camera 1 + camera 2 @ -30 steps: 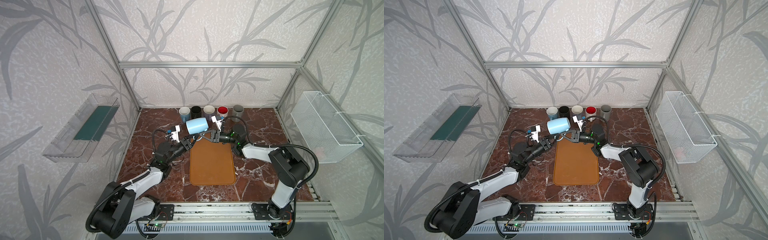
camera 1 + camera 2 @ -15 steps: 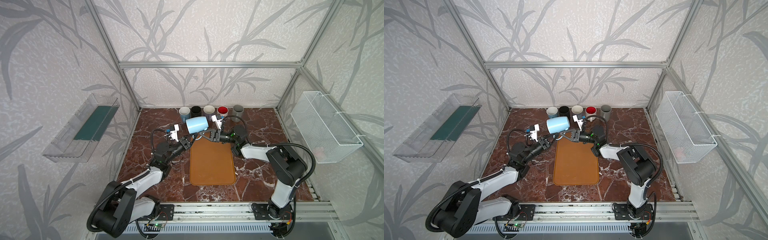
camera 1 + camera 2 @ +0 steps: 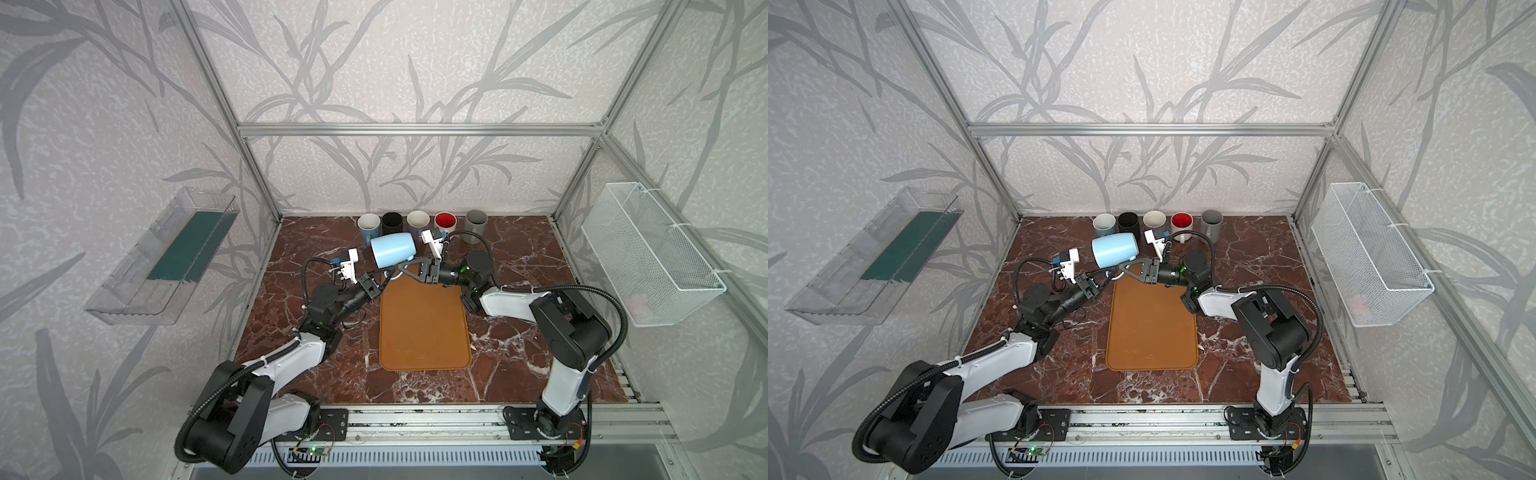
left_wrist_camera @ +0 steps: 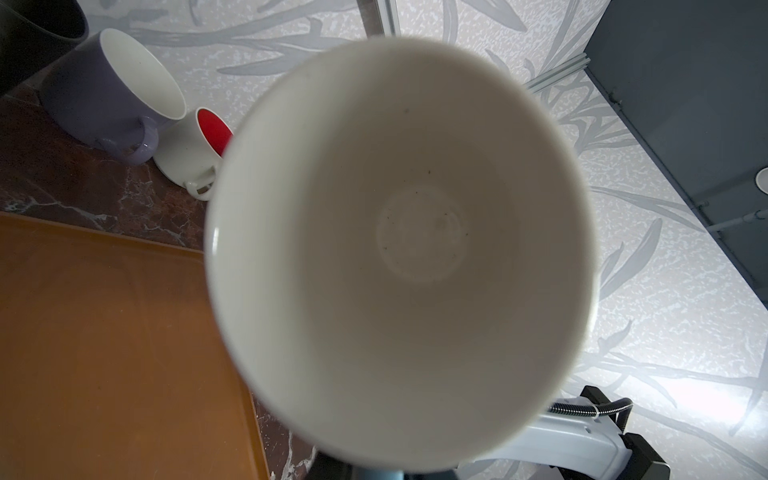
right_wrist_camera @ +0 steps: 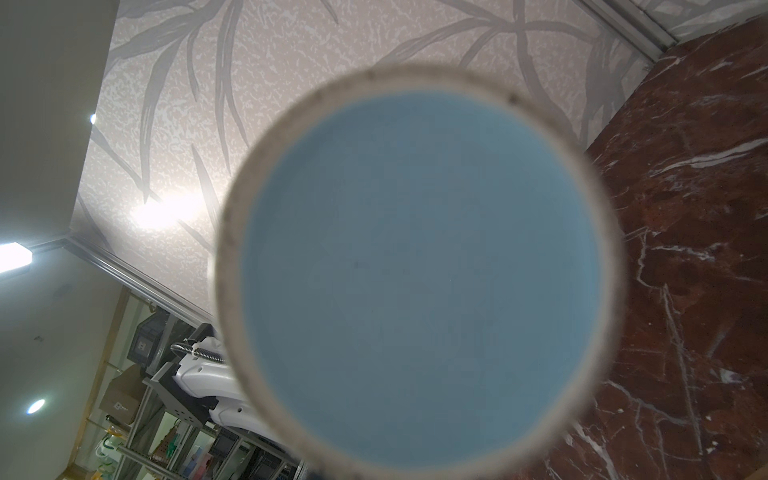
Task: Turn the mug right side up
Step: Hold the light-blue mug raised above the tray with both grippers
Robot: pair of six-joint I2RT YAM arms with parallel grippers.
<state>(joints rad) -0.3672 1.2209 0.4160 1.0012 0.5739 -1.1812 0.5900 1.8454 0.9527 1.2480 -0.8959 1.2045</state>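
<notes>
A light blue mug (image 3: 392,248) (image 3: 1115,249) hangs on its side in the air above the far end of the orange mat (image 3: 424,328), handle underneath. My right gripper (image 3: 402,270) (image 3: 1124,269) is shut on the handle from the right. My left gripper (image 3: 384,277) (image 3: 1105,275) meets the same handle from the left and is shut on it. The left wrist view looks straight into the mug's white inside (image 4: 399,232). The right wrist view is filled by the mug's blue base (image 5: 415,270). In both wrist views the mug hides the jaws.
Several mugs stand upright in a row by the back wall, from a light blue one (image 3: 369,224) to a grey one (image 3: 476,220). A wire basket (image 3: 648,253) hangs on the right wall, a clear tray (image 3: 166,257) on the left wall.
My left gripper has shut on the mug's handle. The mug and my right gripper have hardly moved.
</notes>
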